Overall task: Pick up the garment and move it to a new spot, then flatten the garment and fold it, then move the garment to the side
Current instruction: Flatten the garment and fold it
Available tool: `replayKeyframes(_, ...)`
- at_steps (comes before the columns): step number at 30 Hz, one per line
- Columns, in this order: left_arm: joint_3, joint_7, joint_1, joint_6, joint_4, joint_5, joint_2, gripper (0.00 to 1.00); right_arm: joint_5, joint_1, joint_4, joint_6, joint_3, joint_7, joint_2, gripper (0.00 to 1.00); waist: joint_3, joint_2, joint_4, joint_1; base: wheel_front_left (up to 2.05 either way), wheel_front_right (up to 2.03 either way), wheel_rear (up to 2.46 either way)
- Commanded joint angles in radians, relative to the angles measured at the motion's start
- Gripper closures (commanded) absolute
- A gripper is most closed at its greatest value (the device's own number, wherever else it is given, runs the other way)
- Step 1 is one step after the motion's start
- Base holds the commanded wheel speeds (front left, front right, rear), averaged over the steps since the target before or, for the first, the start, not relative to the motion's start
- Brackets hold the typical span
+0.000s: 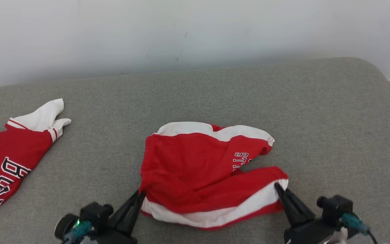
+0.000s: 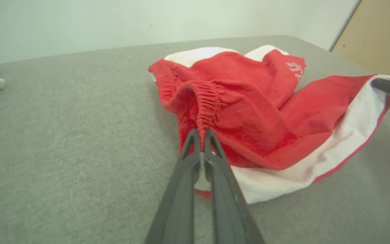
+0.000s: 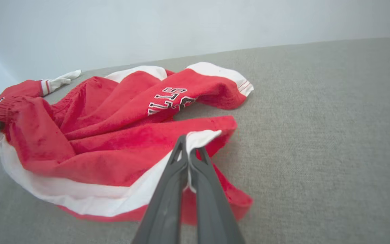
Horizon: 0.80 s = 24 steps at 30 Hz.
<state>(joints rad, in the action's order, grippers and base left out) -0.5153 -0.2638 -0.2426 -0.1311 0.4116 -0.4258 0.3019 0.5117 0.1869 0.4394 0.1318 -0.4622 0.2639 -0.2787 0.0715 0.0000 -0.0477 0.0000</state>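
Grey cushion (image 1: pixel 215 91), near edge: left gripper (image 1: pixel 141 194) is clamped on the elastic waistband (image 2: pixel 209 101) of the red shorts (image 1: pixel 195 166), right gripper (image 1: pixel 277 185) on their white leg hem (image 3: pixel 203 136). Long axis runs straight across between both arms; jersey (image 1: pixel 12 152) lies farther off left.

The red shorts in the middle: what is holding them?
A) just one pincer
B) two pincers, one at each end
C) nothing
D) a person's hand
B: the left pincer is shut on the gathered stretchy edge of the shorts, and the right pincer is shut on the white-trimmed corner at the other end.
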Motion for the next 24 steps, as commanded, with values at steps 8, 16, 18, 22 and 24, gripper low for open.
replayKeyframes(8, 0.021, 0.002, -0.277, 0.002, -0.086, -0.067, 0.018, 1.0, 0.087, 0.232, -0.123, -0.002, 0.005, 0.001, -0.08, 1.0, 0.076, 0.0, -0.015, 0.0, 0.0, 0.0, 0.0)
replayKeyframes(16, 0.046, 0.125, -0.801, 0.002, -0.057, -0.217, 0.01, 1.0, 0.288, 0.687, -0.14, -0.002, 0.011, -0.038, -0.159, 1.0, 0.317, 0.0, -0.042, 0.0, 0.0, 0.0, 0.0)
replayKeyframes(18, 0.052, 0.16, -0.939, 0.002, -0.027, -0.233, 0.004, 1.0, 0.339, 0.822, -0.129, -0.002, 0.027, -0.066, -0.169, 1.0, 0.38, 0.0, -0.049, 0.0, 0.0, 0.0, 0.0)
replayKeyframes(22, 0.057, 0.205, -1.188, 0.002, 0.048, -0.243, -0.001, 1.0, 0.409, 1.08, -0.078, -0.002, 0.049, -0.123, -0.176, 1.0, 0.491, 0.0, -0.069, 0.0, 0.0, 0.0, 0.0)
replayKeyframes(24, 0.042, 0.219, -1.294, 0.002, 0.091, -0.239, -0.002, 1.0, 0.426, 1.192, -0.038, -0.002, 0.054, -0.138, -0.176, 1.0, 0.529, 0.0, -0.075, 0.0, 0.0, 0.0, 0.0)
